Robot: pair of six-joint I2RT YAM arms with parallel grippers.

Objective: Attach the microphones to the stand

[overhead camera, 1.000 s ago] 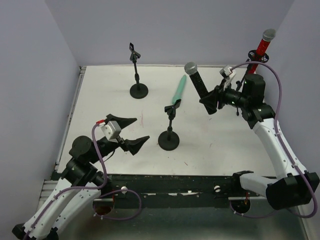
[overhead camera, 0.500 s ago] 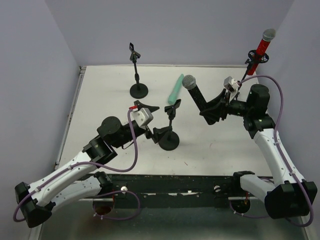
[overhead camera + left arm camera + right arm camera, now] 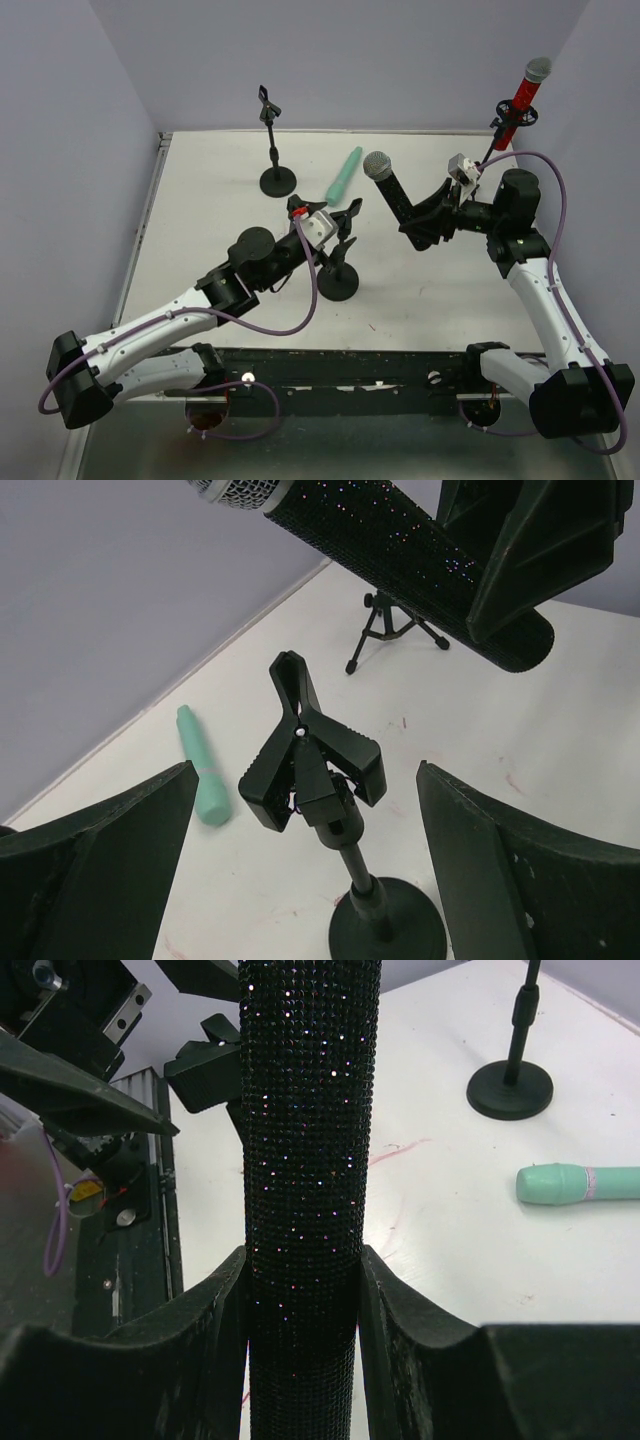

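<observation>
- Currently the black microphone (image 3: 393, 188) is clamped near its base by the right gripper (image 3: 418, 215) — tilted, aloft.
- The left gripper (image 3: 340, 228) is spread wide, empty, either side of the stand clip (image 3: 305, 755).
- The mint-green microphone (image 3: 342, 175) is laid flat beyond.

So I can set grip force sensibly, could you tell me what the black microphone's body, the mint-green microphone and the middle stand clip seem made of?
Black microphone: body looks coated in rough black glitter, with tiny coloured sparkles; its core is not visible. Mint-green microphone: smooth, matte, with a pinkish band, likely plastic or rubber. Middle stand clip: matte black with moulded ridges, probably plastic.
</observation>
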